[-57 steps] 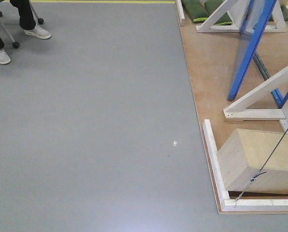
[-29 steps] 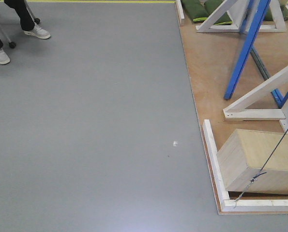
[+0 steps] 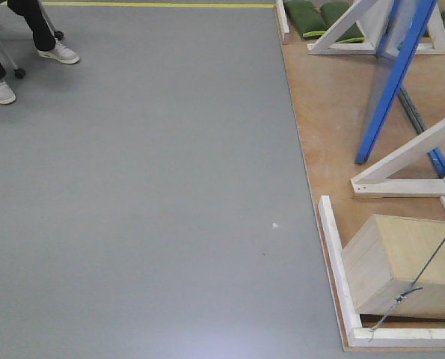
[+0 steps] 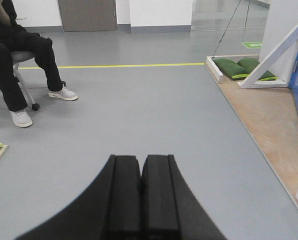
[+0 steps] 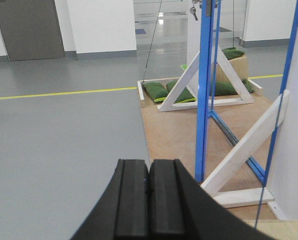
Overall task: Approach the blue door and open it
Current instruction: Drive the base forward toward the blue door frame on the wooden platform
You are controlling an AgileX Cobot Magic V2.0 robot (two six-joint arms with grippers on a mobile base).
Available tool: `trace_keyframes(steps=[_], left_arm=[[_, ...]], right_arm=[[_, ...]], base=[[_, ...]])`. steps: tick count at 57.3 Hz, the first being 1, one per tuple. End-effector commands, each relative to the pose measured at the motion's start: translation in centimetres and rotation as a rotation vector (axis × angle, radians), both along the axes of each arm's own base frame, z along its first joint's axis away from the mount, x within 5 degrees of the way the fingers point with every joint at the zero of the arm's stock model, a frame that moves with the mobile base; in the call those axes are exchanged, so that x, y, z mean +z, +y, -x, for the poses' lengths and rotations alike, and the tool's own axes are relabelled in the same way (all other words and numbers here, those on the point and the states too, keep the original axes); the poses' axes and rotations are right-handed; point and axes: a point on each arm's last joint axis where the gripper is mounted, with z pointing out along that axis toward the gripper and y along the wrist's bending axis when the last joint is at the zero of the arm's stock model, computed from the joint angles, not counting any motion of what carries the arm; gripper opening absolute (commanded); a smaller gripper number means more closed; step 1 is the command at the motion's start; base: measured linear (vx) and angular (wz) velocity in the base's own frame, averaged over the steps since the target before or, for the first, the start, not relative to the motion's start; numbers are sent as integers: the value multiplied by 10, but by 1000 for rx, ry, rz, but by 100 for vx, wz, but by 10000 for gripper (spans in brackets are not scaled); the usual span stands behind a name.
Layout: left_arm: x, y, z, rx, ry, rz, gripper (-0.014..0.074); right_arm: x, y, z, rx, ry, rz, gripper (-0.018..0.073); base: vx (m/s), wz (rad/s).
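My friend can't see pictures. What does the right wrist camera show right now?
The right gripper, shut and empty, faces the blue door, which is seen edge-on, standing on a wooden platform. Beside it stand white slanted braces, green bags lie beyond, and grey floor spreads to the left.

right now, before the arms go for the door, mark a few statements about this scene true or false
The blue door stands on the wooden platform. True.
The left gripper has its jaws wide open. False: they are pressed shut.
A person sits at the left of the grey floor. True.
The right gripper is clamped on the door. False: its jaws are shut on nothing, short of it.
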Motion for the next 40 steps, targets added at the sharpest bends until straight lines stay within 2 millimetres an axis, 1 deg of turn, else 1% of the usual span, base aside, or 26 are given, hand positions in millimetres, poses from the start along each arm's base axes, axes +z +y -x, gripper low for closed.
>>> trace_keyframes(steps=[1, 16, 40], left_arm=[[17, -1, 1, -12, -115, 6, 73], [17, -1, 1, -12, -115, 6, 73], [17, -1, 1, -12, -115, 6, 73]], right_arm=[[7, -1, -1, -12, -81, 14, 12], [7, -1, -1, -12, -81, 14, 12], [7, -1, -1, -12, -81, 14, 12]], base=[[20, 8], [22, 8], [30, -5]])
